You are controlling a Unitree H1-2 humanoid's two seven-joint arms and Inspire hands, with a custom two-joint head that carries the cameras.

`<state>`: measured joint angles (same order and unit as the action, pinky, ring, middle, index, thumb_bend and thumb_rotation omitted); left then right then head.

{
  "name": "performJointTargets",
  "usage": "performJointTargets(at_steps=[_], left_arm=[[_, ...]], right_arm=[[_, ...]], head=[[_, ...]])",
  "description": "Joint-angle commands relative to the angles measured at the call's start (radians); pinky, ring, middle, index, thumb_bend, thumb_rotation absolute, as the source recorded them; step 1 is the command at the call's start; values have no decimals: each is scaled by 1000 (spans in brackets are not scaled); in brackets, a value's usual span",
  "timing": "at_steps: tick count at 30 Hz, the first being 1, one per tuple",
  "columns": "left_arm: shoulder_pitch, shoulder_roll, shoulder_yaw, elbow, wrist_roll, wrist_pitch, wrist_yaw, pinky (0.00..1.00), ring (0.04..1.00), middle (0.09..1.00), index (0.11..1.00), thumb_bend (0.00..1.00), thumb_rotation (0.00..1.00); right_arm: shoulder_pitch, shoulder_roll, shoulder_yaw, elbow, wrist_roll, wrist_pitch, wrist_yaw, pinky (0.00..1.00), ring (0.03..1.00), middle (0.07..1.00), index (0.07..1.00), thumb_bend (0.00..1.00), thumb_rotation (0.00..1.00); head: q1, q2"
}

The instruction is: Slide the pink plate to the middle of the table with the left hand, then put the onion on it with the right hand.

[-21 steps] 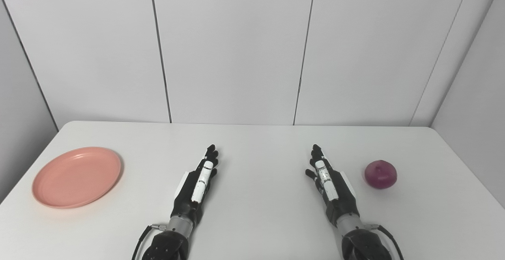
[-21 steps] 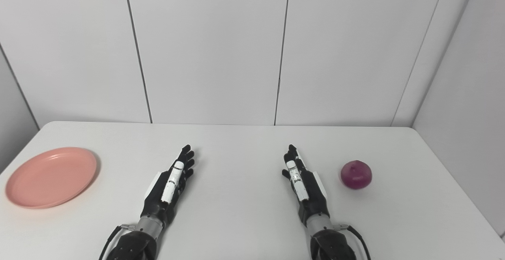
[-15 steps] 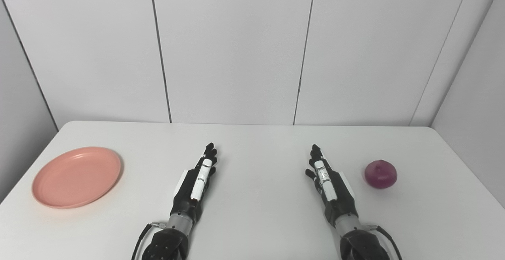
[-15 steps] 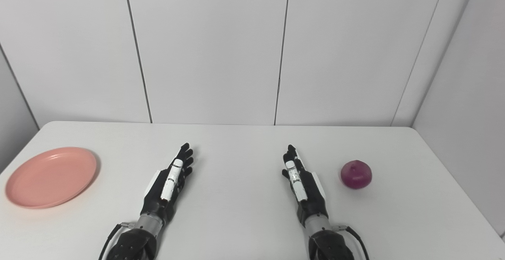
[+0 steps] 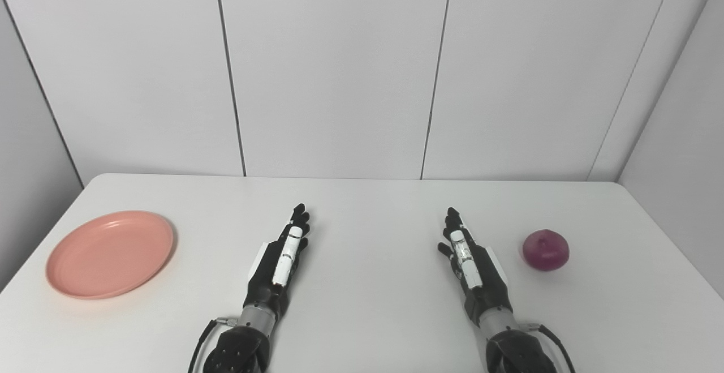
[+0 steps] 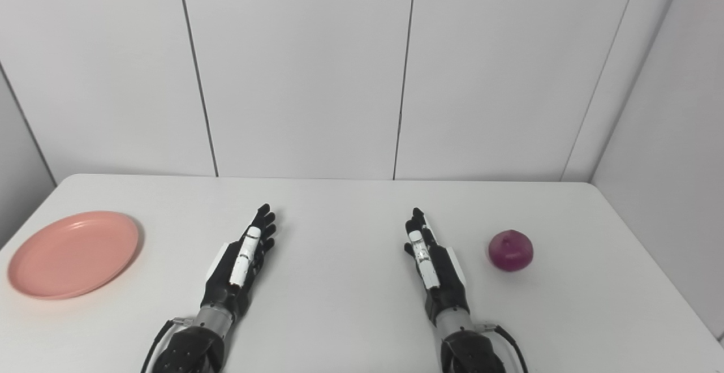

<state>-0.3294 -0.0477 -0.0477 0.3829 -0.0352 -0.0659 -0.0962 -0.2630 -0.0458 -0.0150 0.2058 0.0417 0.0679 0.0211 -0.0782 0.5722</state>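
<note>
Your two hands lie over the white table, both empty. Your left hand reaches in from the lower left, fingers stretched out straight and close together, pointing toward the far wall and angled slightly to the right; it holds nothing and touches no object. Your right hand mirrors it from the lower right, fingers extended and likewise flat and open, angled slightly to the left, with the thumb showing on its inner side. Whether either palm rests on the table surface or hangs just above it cannot be told from these views.

The pink plate sits upright near the table's left edge, well apart from your left hand and far from the table's middle. The onion, a purple-red bulb, stands on the table to the right of your right hand, near it but not touching, roughly level with the fingers. Between the two hands the table's middle region is plain white surface. Behind the table stand pale wall panels with dark vertical seams.
</note>
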Motion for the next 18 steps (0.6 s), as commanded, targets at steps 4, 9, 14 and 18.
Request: performJointTargets(at_steps=[4, 9, 14, 18], left_arm=[[12, 7, 2, 22, -2, -29, -4, 999, 996, 1000, 1000, 481, 1000], [14, 5, 0, 22, -1, -30, -3, 1000, 996, 1000, 1000, 475, 1000], [20, -8, -13, 14, 18, -29, 9, 999, 995, 999, 991, 482, 1000], [23, -25, -36, 15, 53, -31, 31, 1000, 1000, 1000, 995, 507, 1000]], right_arm=[[-18, 3, -4, -6, 0, 0, -1, 1000, 1000, 1000, 1000, 551, 919], [-16, 2, -8, -8, 13, -6, 8, 1000, 1000, 1000, 1000, 536, 908], [-9, -25, -11, -9, 42, 3, 42, 1000, 1000, 1000, 1000, 562, 913], [-3, -55, -21, 9, 63, -18, 72, 1000, 1000, 1000, 1000, 541, 929]], head=[[1, 0], [33, -5], [135, -25], [224, -49]])
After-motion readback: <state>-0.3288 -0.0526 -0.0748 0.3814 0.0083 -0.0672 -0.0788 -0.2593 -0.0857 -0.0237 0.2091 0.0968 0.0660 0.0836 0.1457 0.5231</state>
